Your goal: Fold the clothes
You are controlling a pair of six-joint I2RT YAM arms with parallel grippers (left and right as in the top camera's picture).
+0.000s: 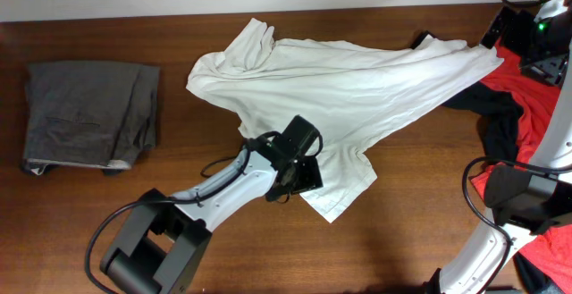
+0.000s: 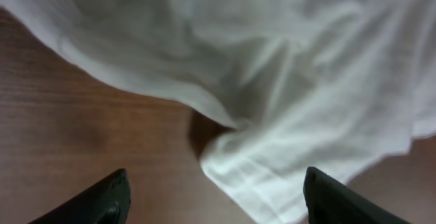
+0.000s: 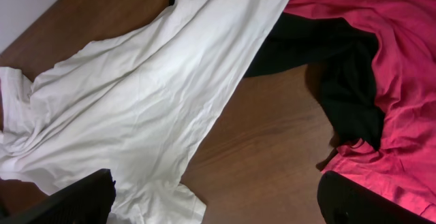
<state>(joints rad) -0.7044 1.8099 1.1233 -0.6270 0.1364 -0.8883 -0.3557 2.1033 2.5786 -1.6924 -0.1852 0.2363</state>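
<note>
The clothes, a white T-shirt (image 1: pixel 340 84), lie crumpled across the middle of the table, one corner reaching the far right. My left gripper (image 1: pixel 302 176) hovers over the shirt's near part by a sleeve. In the left wrist view it (image 2: pixel 218 207) is open, its dark fingertips (image 2: pixel 102 200) wide apart, with a fold of the T-shirt (image 2: pixel 286 135) and bare wood below. My right gripper (image 1: pixel 514 28) is high at the far right corner. In the right wrist view it (image 3: pixel 218 203) is open and holds nothing, looking down on the T-shirt (image 3: pixel 150 94).
Folded grey-brown trousers (image 1: pixel 89 115) lie at the left. A red garment (image 1: pixel 536 106) and a black one (image 1: pixel 496 120) are heaped at the right, partly under the shirt's corner; both also show in the right wrist view, red garment (image 3: pixel 381 40) and black garment (image 3: pixel 340 67).
</note>
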